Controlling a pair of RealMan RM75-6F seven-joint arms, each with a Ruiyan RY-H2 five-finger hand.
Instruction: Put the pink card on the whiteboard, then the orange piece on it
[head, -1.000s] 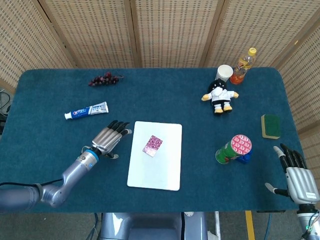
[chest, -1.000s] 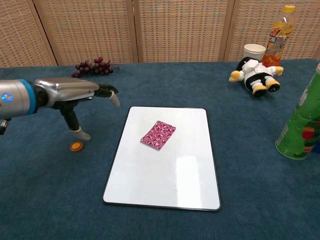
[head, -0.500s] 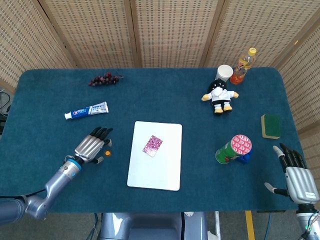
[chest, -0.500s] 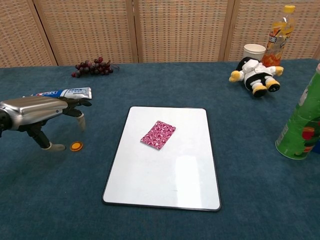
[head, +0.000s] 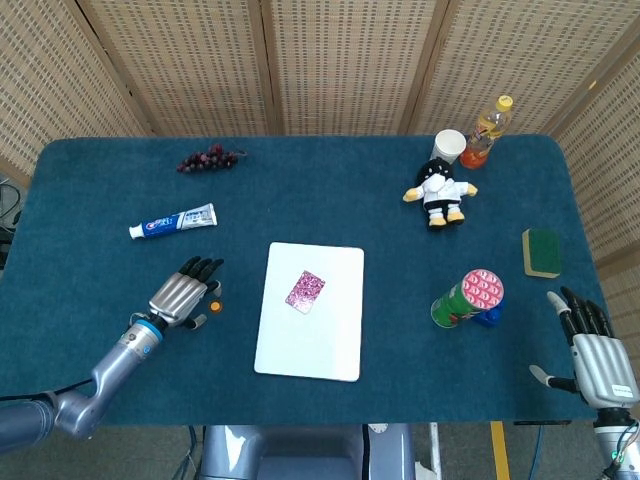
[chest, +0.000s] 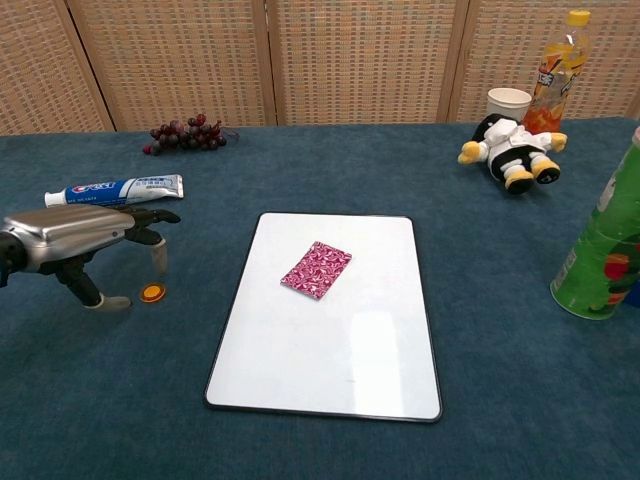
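Observation:
The pink patterned card (head: 305, 290) (chest: 316, 269) lies flat on the whiteboard (head: 312, 340) (chest: 340, 360), in its upper half. The small orange piece (head: 214, 304) (chest: 152, 292) rests on the blue cloth just left of the board. My left hand (head: 180, 295) (chest: 75, 235) hovers over the cloth beside the orange piece, fingers apart, with thumb and a fingertip either side of it; nothing is held. At the table's right front corner my right hand (head: 595, 355) is open with fingers spread, seen only in the head view.
A toothpaste tube (head: 172, 221) (chest: 113, 187) lies behind my left hand and grapes (head: 208, 158) further back. To the right stand a green can (head: 466, 297) (chest: 603, 245), a plush toy (head: 439, 193), a cup (head: 449, 146), a juice bottle (head: 485, 131) and a green sponge (head: 541, 251).
My left hand has pulled back from the whiteboard's left edge to the left and lowered beside the orange piece. Card, board and right hand have not moved.

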